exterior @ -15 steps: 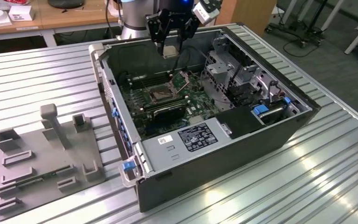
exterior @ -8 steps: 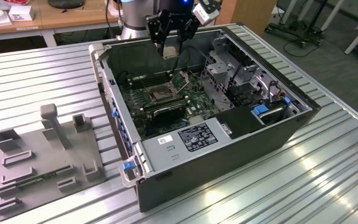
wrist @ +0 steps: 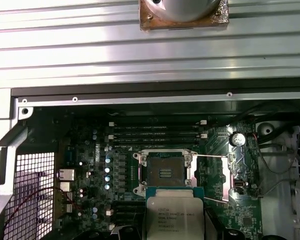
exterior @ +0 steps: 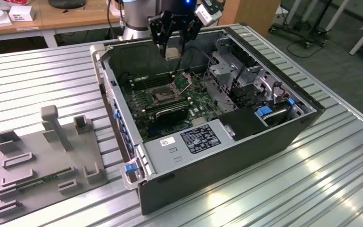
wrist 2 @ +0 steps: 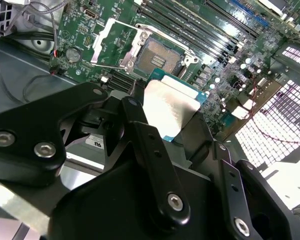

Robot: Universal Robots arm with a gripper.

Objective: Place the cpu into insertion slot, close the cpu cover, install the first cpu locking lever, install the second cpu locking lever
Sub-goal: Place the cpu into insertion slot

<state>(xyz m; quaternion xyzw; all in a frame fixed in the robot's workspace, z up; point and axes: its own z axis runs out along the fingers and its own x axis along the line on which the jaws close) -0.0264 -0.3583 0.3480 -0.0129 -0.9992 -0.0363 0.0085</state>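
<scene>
My gripper [exterior: 173, 53] hangs above the open computer case, shut on the cpu [exterior: 172, 49]. In the second wrist view the cpu [wrist 2: 171, 105] shows its silvery top and green edge between the black fingers [wrist 2: 140, 130]. The insertion slot [wrist 2: 160, 57] lies bare on the green motherboard, a little beyond the chip's edge. Beside it the cpu cover [wrist 2: 106, 36] is swung open. In the first wrist view the cpu [wrist: 173, 215] sits just short of the insertion slot [wrist: 165, 173], with thin lever wires [wrist: 226, 177] raised to one side. In the exterior view the insertion slot [exterior: 163, 97] is below the gripper.
The case walls [exterior: 109, 90] enclose the motherboard. A metal drive cage [exterior: 241, 78] stands on the exterior view's right, with long black memory slots [wrist: 155, 134] beside the socket. A grey fixture plate [exterior: 43, 163] with holders lies on the slatted table at the exterior view's left.
</scene>
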